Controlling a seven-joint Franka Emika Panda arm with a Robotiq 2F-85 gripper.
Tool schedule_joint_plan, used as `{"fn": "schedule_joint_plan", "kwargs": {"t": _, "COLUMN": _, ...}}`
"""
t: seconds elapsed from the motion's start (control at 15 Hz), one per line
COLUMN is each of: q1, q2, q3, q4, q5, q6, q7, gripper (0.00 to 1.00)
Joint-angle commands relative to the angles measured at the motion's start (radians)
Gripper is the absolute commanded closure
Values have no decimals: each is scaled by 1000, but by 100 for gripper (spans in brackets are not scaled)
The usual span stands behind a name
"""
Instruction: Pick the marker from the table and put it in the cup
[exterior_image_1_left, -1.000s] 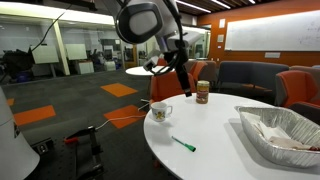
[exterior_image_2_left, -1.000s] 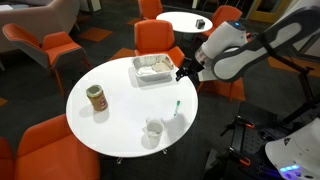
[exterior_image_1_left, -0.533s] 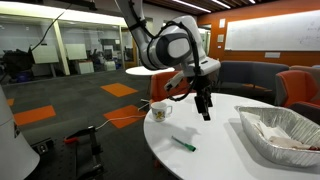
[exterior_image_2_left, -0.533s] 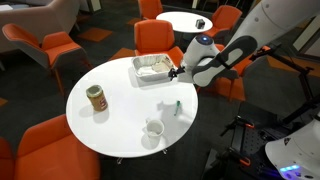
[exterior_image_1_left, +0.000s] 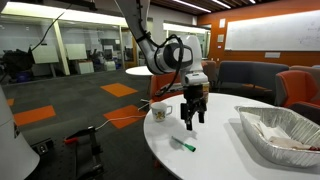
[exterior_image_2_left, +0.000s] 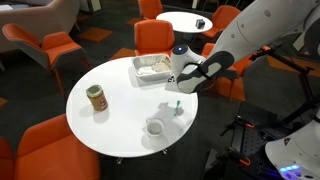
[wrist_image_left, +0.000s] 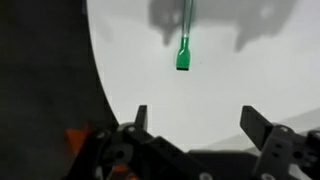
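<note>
- Wide-open gripper (wrist_image_left: 197, 118), nothing held; it hangs above the marker (wrist_image_left: 184, 50).
- The marker lies flat on the table (exterior_image_2_left: 105, 125) near its edge, close to the cup (exterior_image_2_left: 154, 128) but not touching.
- Print on the cup is too small to read.

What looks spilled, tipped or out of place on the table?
Nothing stands out. The marker lies flat on the table, the cup and jar stand upright, and the tray sits near the edge. The open hand hovers above the marker.
</note>
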Motion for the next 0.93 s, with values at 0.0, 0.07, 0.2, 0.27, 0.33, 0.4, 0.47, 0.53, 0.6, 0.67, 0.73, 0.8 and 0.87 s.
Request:
{"fn": "schedule_joint_plan", "kwargs": {"t": 0.0, "q1": -101, "q2": -10, "q3": 95, "q4": 68, "q5": 30, "q6": -198, "q7": 66, "gripper": 0}}
{"fn": "schedule_joint_plan", "kwargs": {"t": 0.07, "q1": -144, "q2": -15, "q3": 138, "q4": 79, "q5": 56, "q6": -240, "q7": 53, "gripper": 0}}
{"fn": "schedule_joint_plan", "kwargs": {"t": 0.2, "q1": -224, "q2": -15, "q3": 219, "q4": 93, "q5": 134, "q6": -269, "q7": 28, "gripper": 0}}
{"fn": "schedule_joint_plan", "kwargs": {"t": 0.27, "q1": -259, "q2": -10, "q3": 255, "q4": 90, "q5": 172, "q6": -227, "q7": 8, "gripper": 0}}
{"fn": "schedule_joint_plan", "kwargs": {"t": 0.33, "q1": -283, "q2": -8, "q3": 279, "q4": 86, "q5": 198, "q6": -187, "q7": -5, "gripper": 0}}
{"fn": "schedule_joint_plan", "kwargs": {"t": 0.4, "q1": -289, "q2": 0, "q3": 286, "q4": 76, "q5": 194, "q6": -118, "q7": -16, "gripper": 0}}
{"fn": "schedule_joint_plan", "kwargs": {"t": 0.47, "q1": -299, "q2": 5, "q3": 295, "q4": 75, "q5": 195, "q6": -77, "q7": -33, "gripper": 0}}
{"fn": "schedule_joint_plan", "kwargs": {"t": 0.53, "q1": -297, "q2": 16, "q3": 290, "q4": 75, "q5": 177, "q6": -33, "q7": -35, "gripper": 0}}
{"fn": "schedule_joint_plan", "kwargs": {"t": 0.6, "q1": -294, "q2": 25, "q3": 286, "q4": 75, "q5": 166, "q6": -5, "q7": -41, "gripper": 0}}
{"fn": "schedule_joint_plan", "kwargs": {"t": 0.67, "q1": -296, "q2": 32, "q3": 288, "q4": 73, "q5": 165, "q6": 20, "q7": -60, "gripper": 0}}
{"fn": "schedule_joint_plan", "kwargs": {"t": 0.73, "q1": -293, "q2": 43, "q3": 286, "q4": 74, "q5": 161, "q6": 37, "q7": -78, "gripper": 0}}
{"fn": "schedule_joint_plan", "kwargs": {"t": 0.8, "q1": -293, "q2": 54, "q3": 286, "q4": 73, "q5": 161, "q6": 54, "q7": -97, "gripper": 0}}
{"fn": "schedule_joint_plan", "kwargs": {"t": 0.87, "q1": -295, "q2": 62, "q3": 290, "q4": 73, "q5": 166, "q6": 69, "q7": -120, "gripper": 0}}
